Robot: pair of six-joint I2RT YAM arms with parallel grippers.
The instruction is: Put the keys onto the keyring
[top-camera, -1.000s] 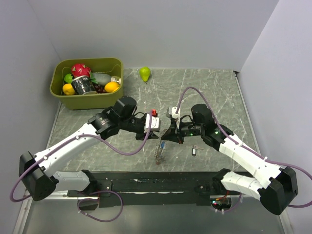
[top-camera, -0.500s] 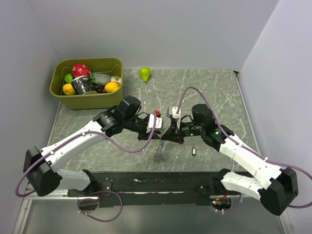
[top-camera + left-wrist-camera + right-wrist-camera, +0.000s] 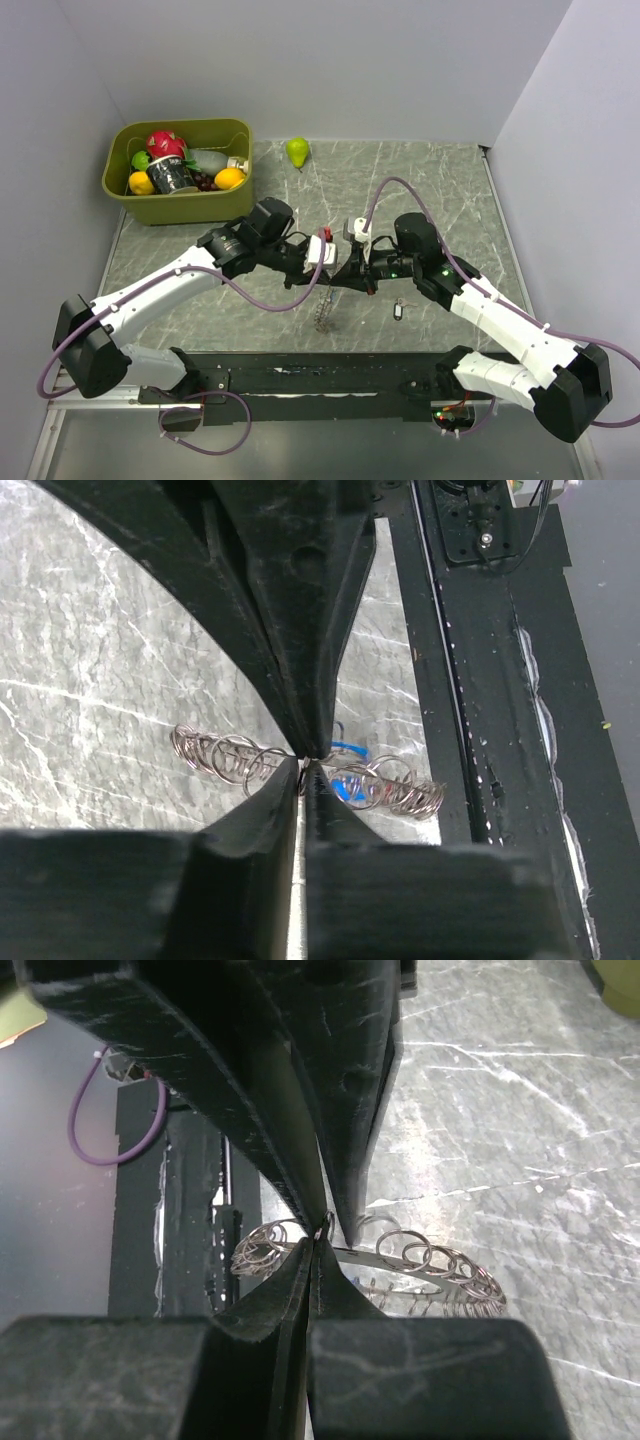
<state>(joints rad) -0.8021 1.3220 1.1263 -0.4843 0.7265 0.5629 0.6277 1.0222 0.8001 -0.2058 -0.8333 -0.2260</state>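
Sitting well behind keyring: pear, bin.

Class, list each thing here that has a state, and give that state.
left tool, shut on keyring
right tool, shut on keyring
keyring, held up between both tools
dark-tagged key, loose on table, off the keyring
green bin, filled

We lose the middle of the keyring behind the dark fingers in the left wrist view, and likewise in the right wrist view; a blue tag peeks out only in part beside them; from above, the small key lying on the table is too tiny for us to read.
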